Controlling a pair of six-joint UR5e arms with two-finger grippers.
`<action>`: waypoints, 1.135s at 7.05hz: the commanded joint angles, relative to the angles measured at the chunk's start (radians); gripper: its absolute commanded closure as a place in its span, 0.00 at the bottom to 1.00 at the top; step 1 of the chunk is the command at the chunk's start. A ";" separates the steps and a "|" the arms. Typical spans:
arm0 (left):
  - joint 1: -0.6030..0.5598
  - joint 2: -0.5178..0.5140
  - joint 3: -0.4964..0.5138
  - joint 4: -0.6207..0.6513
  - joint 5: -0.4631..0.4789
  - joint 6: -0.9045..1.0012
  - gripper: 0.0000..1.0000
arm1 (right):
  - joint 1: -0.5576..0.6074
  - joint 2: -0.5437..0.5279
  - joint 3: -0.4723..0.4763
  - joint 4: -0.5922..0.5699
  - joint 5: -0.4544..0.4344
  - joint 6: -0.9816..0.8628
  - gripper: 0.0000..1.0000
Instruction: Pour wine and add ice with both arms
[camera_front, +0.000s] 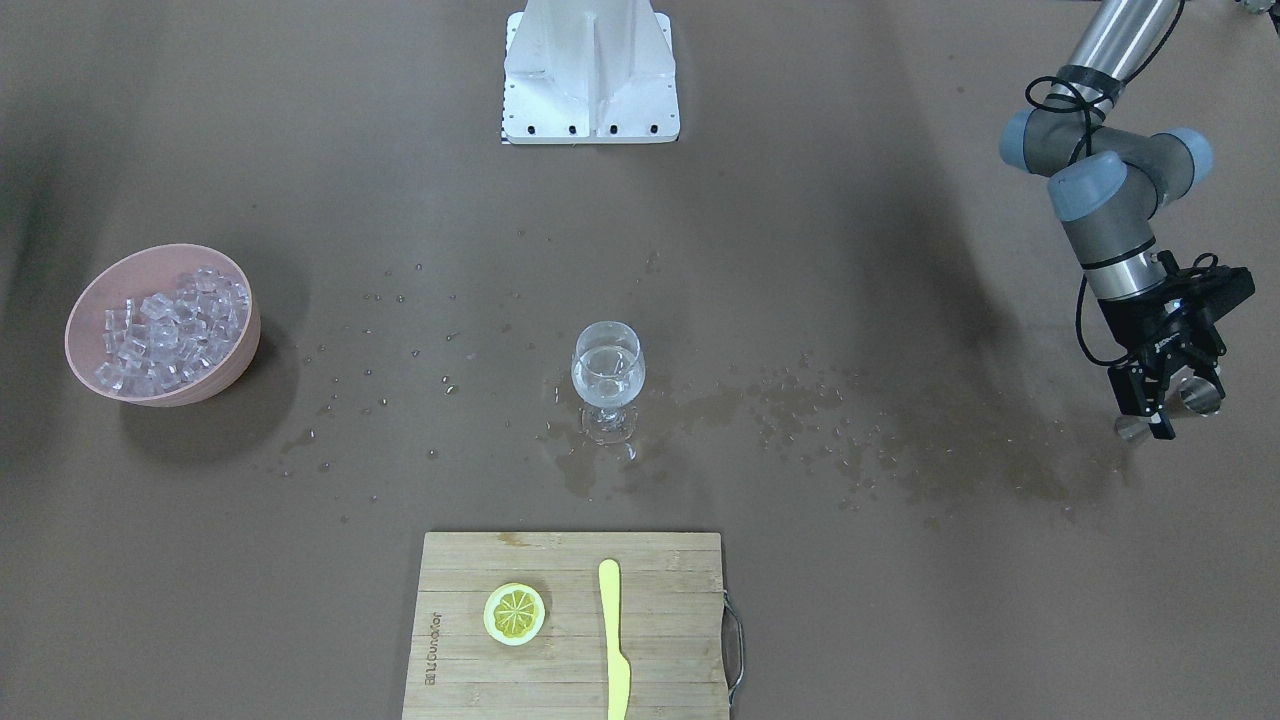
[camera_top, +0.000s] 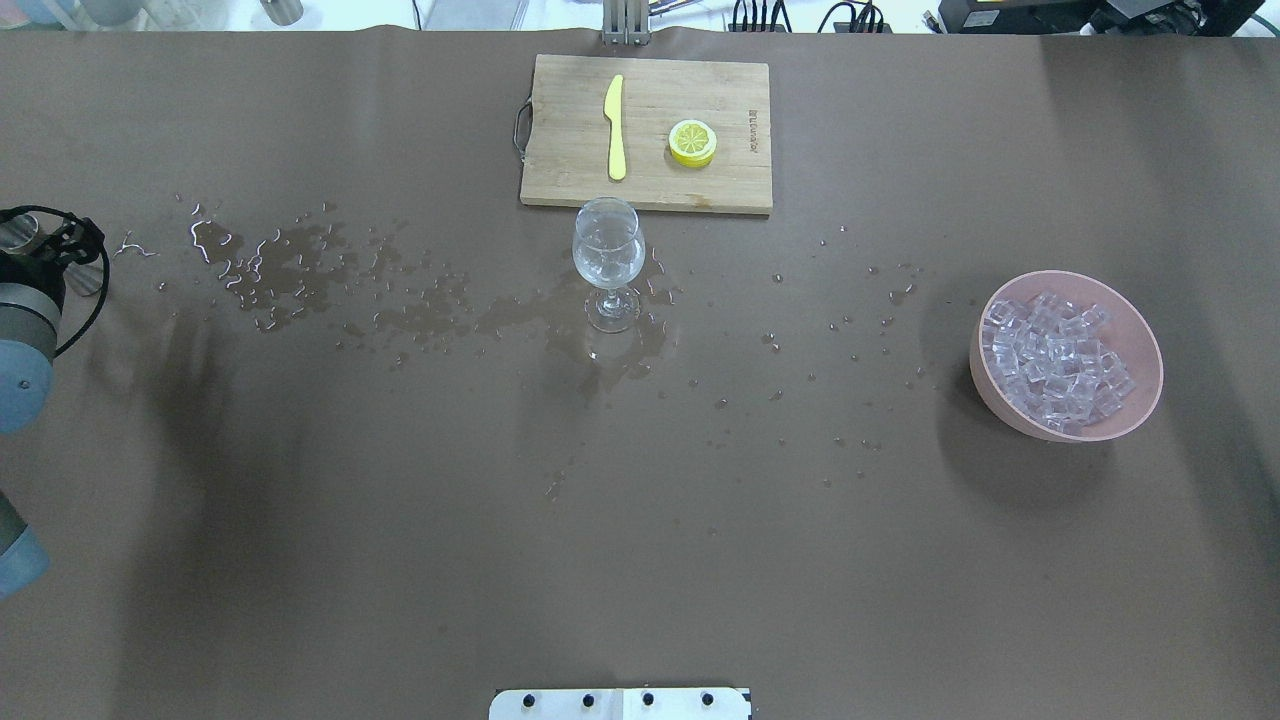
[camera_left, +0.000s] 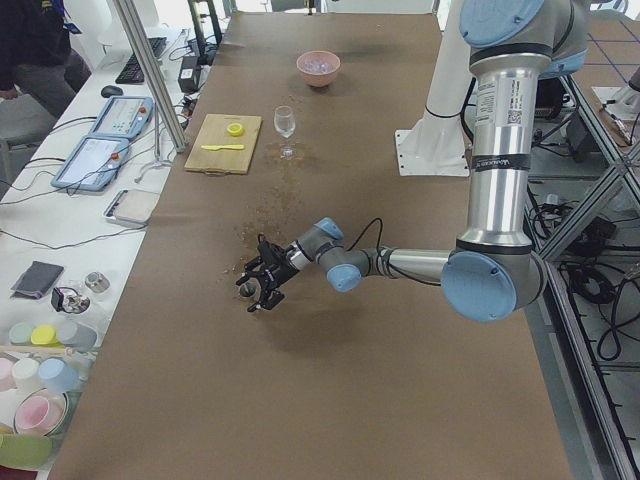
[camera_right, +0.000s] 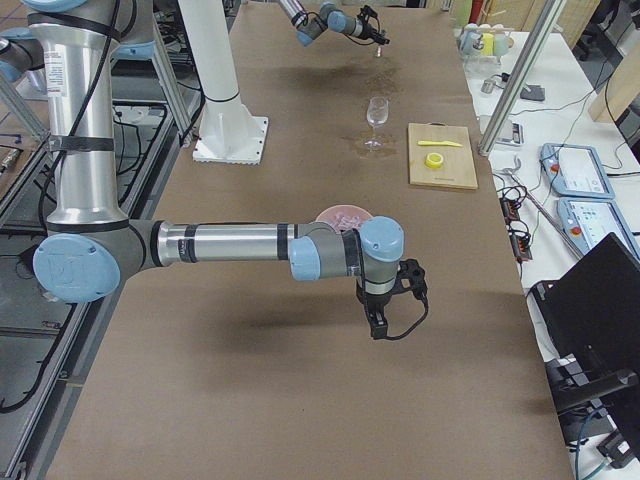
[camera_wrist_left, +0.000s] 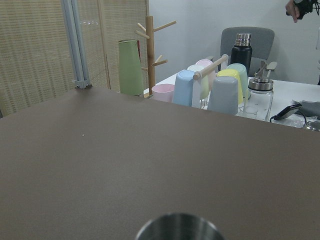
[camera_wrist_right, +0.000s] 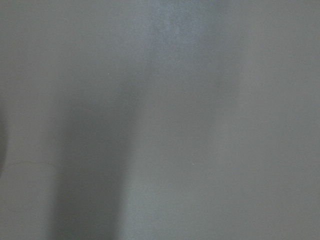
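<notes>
A stemmed wine glass (camera_front: 607, 375) stands mid-table with a little clear wine (camera_front: 605, 388) in it; it also shows in the overhead view (camera_top: 608, 258). A pink bowl (camera_front: 85, 300) full of clear ice cubes (camera_front: 170, 330) sits on the robot's right side (camera_top: 1140, 345). My left gripper (camera_front: 1160, 408) is far out on the left, low over the table, open at a small metal jigger (camera_front: 1200, 394), whose rim (camera_wrist_left: 180, 229) shows in the left wrist view. My right gripper (camera_right: 377, 322) points down at bare table beyond the bowl; it is open.
A wooden cutting board (camera_front: 470, 680) at the far edge holds a lemon slice (camera_front: 515, 613) and a yellow knife (camera_front: 613, 640). Spilled droplets and wet patches (camera_top: 290, 260) run from the glass toward the left arm. The white pedestal (camera_front: 590, 70) stands at the robot's side.
</notes>
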 joint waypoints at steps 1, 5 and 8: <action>-0.003 0.014 -0.015 -0.041 -0.007 0.089 0.02 | 0.000 0.001 0.000 0.000 0.000 0.000 0.00; -0.008 0.072 -0.070 -0.125 -0.033 0.244 0.02 | 0.000 0.004 0.000 -0.001 0.000 0.000 0.00; -0.020 0.192 -0.218 -0.169 -0.193 0.366 0.02 | 0.000 0.007 0.001 0.000 0.000 0.000 0.00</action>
